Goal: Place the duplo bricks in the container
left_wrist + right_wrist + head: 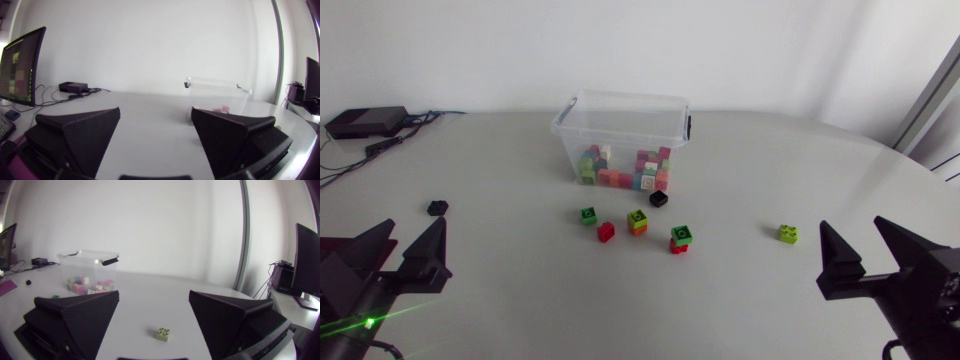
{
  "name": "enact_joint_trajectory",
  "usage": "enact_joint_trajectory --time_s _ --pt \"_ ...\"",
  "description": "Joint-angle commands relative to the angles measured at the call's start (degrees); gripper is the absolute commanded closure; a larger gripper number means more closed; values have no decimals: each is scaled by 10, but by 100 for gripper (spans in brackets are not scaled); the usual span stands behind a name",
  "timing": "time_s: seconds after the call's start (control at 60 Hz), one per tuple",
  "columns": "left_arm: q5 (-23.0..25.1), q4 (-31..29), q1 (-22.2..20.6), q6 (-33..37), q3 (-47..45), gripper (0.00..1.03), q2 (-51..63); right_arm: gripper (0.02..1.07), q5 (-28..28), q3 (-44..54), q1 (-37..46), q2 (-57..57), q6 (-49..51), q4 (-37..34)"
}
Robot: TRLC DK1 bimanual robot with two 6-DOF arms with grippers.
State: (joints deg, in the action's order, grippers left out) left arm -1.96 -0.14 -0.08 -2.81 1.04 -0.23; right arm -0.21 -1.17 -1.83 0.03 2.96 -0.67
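**Head view.** A clear plastic container (672, 125) with black side clips stands open near the middle of the far edge of the pale grey bench (800, 165). A heap of pink, green, white and red duplo bricks (625, 172) lies in its bottom. A black brick (658, 198) sits just in front of its front wall. Closer to the front edge are a green brick (588, 215), a small red brick (606, 232), an orange-and-green stack (638, 221) and a green brick on a red one (681, 238). A lime-green brick (788, 233) lies apart toward the right edge, and a second black brick (438, 208) toward the left edge. The left gripper (418, 224) is at the front-left corner and the right gripper (851, 222) at the front-right corner. Both have their fingers wide apart.

**Left wrist view.** The left gripper (156, 110) is spread. The container (217, 84) stands well ahead of it, with pink bricks showing through the wall.

**Right wrist view.** The right gripper (154, 293) is spread. The lime-green brick (162, 333), studs up, lies on the bench in line with the gap and touches neither finger. The container (90, 260) stands well ahead.
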Motion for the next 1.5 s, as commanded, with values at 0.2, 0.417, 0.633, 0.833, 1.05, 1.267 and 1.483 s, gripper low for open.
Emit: enact_joint_trajectory --time_s 0.2,0.417,0.633,0.833,1.05,1.267,1.483 --pt "-1 2 -5 -4 -10 4 -6 6 -1 13 -6 -5 -9 3" --pt "0 -38 -23 -1 56 4 3 6 -1 -19 -6 -3 -9 -14" --pt "0 -76 -23 -12 180 4 145 6 4 -83 -5 63 -9 -28" --pt "0 -112 -19 -37 274 5 299 7 8 -148 -5 176 -16 -27" --pt "20 -183 32 -47 387 5 490 7 12 -216 8 279 -45 -46" --pt "88 -247 126 -30 494 6 733 7 17 -303 49 420 -48 -145" --pt "87 -294 172 171 592 6 899 7 11 -324 54 460 -39 -198"
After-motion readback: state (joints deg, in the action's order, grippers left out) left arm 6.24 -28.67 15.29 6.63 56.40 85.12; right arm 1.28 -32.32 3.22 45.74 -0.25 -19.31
